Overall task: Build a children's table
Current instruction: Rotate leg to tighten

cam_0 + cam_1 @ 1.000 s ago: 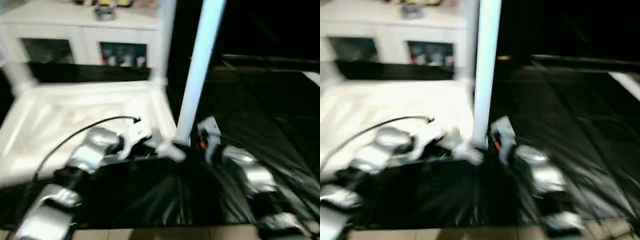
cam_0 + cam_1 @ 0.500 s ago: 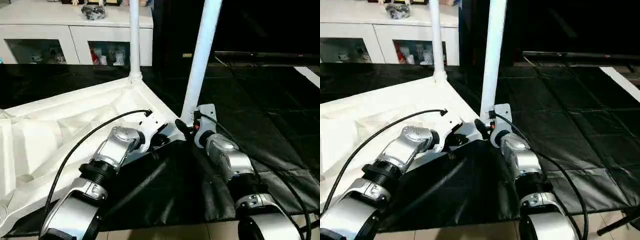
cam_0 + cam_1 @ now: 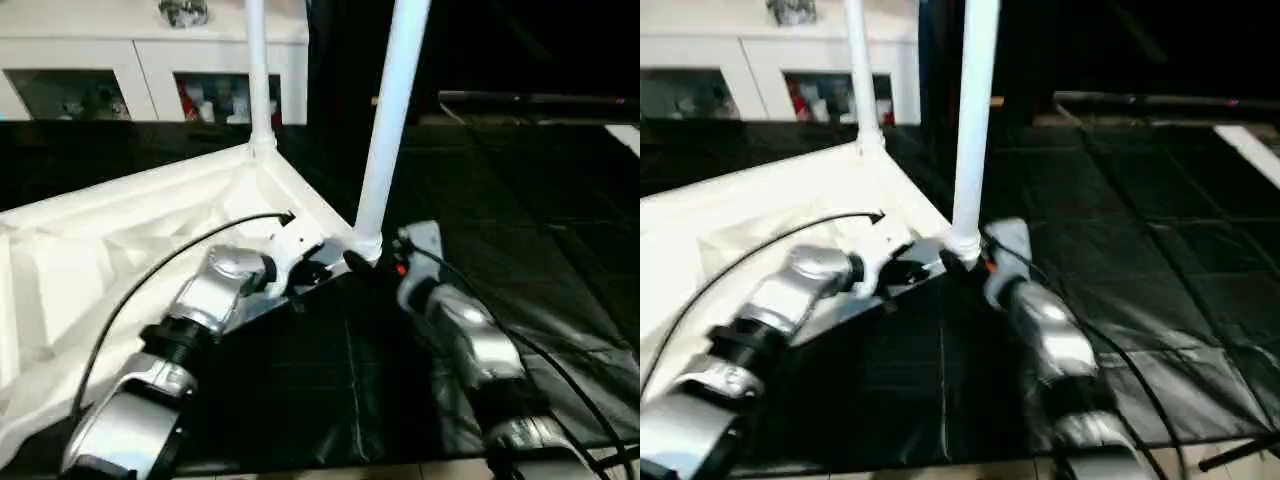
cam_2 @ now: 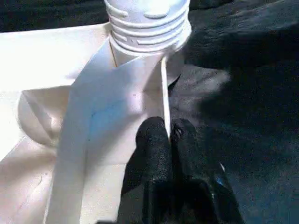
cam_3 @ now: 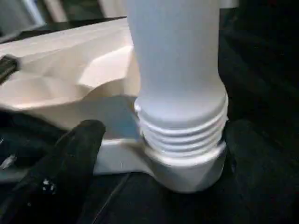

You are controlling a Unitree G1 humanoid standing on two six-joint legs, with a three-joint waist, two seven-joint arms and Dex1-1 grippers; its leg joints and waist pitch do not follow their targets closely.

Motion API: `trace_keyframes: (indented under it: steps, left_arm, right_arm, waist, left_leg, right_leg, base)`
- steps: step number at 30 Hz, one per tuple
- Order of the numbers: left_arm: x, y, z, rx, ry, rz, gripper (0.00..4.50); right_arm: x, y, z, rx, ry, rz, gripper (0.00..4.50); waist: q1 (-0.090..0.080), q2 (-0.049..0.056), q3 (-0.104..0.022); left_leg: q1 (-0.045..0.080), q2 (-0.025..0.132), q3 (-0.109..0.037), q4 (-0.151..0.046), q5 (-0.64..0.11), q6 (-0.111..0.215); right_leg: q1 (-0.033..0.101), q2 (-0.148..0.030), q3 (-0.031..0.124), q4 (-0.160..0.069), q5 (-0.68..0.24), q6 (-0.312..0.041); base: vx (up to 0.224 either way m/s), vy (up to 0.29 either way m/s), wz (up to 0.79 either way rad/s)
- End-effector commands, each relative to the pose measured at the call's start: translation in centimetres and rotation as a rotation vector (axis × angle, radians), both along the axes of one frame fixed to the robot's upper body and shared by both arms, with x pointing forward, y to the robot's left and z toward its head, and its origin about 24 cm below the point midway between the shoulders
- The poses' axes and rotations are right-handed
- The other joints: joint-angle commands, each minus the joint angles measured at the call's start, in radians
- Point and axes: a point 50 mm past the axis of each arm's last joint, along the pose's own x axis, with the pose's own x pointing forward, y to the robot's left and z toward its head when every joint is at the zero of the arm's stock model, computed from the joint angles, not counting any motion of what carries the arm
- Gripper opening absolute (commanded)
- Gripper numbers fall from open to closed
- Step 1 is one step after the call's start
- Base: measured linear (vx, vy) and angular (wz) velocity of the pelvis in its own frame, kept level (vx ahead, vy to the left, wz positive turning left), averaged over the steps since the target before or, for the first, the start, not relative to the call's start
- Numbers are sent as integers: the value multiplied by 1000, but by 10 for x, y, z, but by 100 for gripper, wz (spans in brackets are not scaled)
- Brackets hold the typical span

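White table top point(image 3: 120, 230) lies upside down on black floor sheet point(image 3: 520, 220), near leg point(image 3: 390, 120) now standing straighter in its corner socket, threads showing; left end effector point(image 4: 168, 135) clamped on top's rim, right end effector point(image 5: 159, 154) spread apart around leg's base.

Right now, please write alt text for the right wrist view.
A white table leg stands threaded into the corner socket of the upturned white table top. One black finger lies on each side, not touching it.
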Motion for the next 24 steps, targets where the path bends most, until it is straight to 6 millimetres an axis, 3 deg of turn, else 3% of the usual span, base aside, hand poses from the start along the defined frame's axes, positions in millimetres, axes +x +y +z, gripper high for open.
trace_keyframes:
  steps: [1, 4, 6, 8, 14, 18, 19, 20, 21, 24]
  left_arm:
    - [-7, 1, -1, 22, 3, -102, 0]
    - [-11, 6, -3, 35, 17, -148, 0]
    - [-23, 13, -7, 52, 46, -286, 0]
    - [-26, 14, -7, 59, 53, -319, 0]
    - [-40, 23, -7, 82, 105, -487, 0]
    - [-46, 26, -6, 106, 131, -567, 0]
    - [-47, 27, -6, 115, 132, -582, 0]
    - [-48, 27, -6, 123, 134, -601, 0]
    - [-48, 27, -6, 128, 133, -612, 0]
    - [-50, 28, -5, 133, 138, -637, 0]
  right_arm:
    - [-3, -11, 10, -5, -51, 78, 443]
    - [-5, -21, 18, -30, -81, 149, 443]
    - [-13, -33, 30, -94, -114, 351, 443]
    - [-15, -35, 32, -103, -112, 390, 443]
    - [-19, -36, 36, -191, -90, 599, 443]
    - [-21, -29, 34, -193, -50, 726, 443]
    - [-21, -26, 34, -195, -49, 748, 443]
    - [-21, -23, 34, -178, -44, 769, 443]
    - [-21, -21, 35, -166, -42, 777, 410]
    - [-21, -18, 37, -141, -38, 808, 405]
  waist:
    - [8, 1, -67]
    - [10, 0, -61]
    - [11, -6, -57]
    - [13, -9, -58]
    - [28, -11, -60]
    - [36, -10, -61]
    - [37, -16, -60]
    - [39, -13, -60]
    - [39, -20, -60]
    - [42, -16, -59]
  left_leg:
    - [-2, 36, -4, -55, -84, 120]
    - [2, 37, -3, -59, -153, 87]
    - [3, 39, -3, -62, -185, 77]
    - [1, 40, -5, -62, -187, 72]
    - [5, 44, -2, -60, -160, 67]
    - [4, 46, 0, -58, -158, 59]
    - [5, 47, 1, -58, -163, 57]
    - [4, 47, 0, -59, -167, 55]
    - [4, 46, 1, -59, -169, 50]
    - [6, 47, 0, -60, -179, 38]
  right_leg:
    - [71, -70, 63, -46, -62, -243]
    - [66, -69, 63, -59, -181, -217]
    - [63, -70, 64, -69, -258, -191]
    - [66, -72, 65, -68, -286, -177]
    - [60, -71, 65, -63, -268, -181]
    - [58, -69, 65, -50, -223, -209]
    - [57, -71, 66, -52, -234, -203]
    - [57, -72, 66, -52, -243, -201]
    - [58, -72, 66, -54, -257, -193]
    - [56, -72, 66, -55, -280, -183]
  base:
    - [0, 0, 0]
    - [0, 0, 0]
    - [0, 0, 0]
    - [0, 0, 0]
    - [0, 0, 0]
    - [0, 0, 0]
    - [0, 0, 0]
    - [0, 0, 0]
    - [0, 0, 0]
    - [0, 0, 0]
